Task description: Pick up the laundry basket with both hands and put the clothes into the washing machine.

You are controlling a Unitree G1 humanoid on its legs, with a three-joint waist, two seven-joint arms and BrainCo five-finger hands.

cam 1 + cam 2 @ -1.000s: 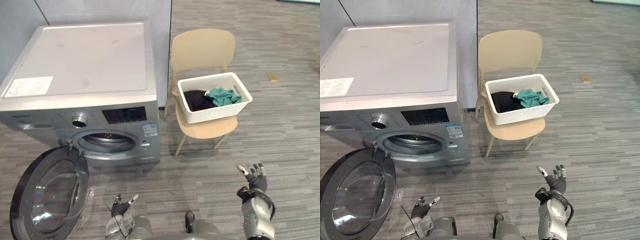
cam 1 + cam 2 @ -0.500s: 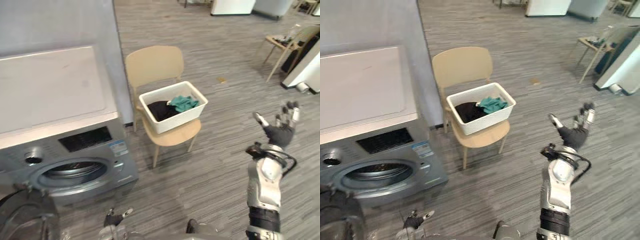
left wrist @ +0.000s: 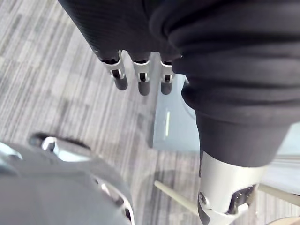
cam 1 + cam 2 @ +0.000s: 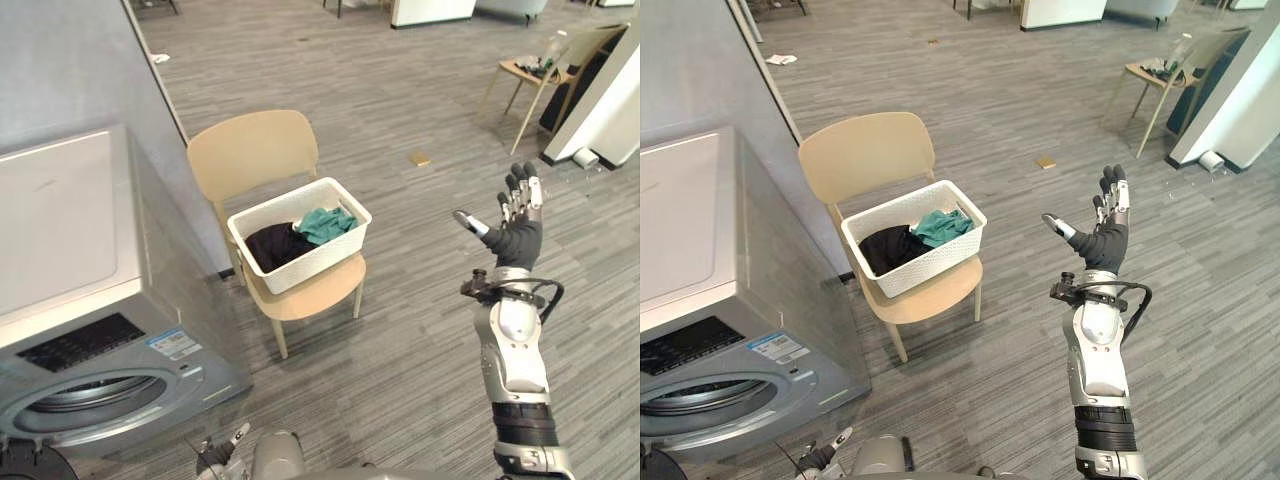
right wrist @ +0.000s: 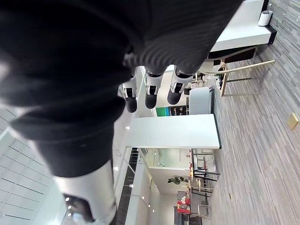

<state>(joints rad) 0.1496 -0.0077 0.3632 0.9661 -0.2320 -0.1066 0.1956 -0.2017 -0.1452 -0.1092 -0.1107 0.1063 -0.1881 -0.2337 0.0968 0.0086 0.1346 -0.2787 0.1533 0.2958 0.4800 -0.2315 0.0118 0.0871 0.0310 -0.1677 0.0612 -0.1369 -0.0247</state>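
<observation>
sticker (image 4: 172,344) on washing machine (image 4: 60,240) front, print too small to read, nothing else legible

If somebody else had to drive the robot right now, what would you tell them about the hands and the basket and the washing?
Right hand: open, fingers straight, up in the air to the right of the chair, holding nothing.
Left hand: open, low at the eye views' bottom edge, holding nothing.
Laundry basket: on the tan chair beside the washing machine, with black clothes and teal clothes inside.
Done: nothing yet; the drum opening is uncovered.
Left: grasp the basket with both hands, carry it over, load the clothes.
</observation>
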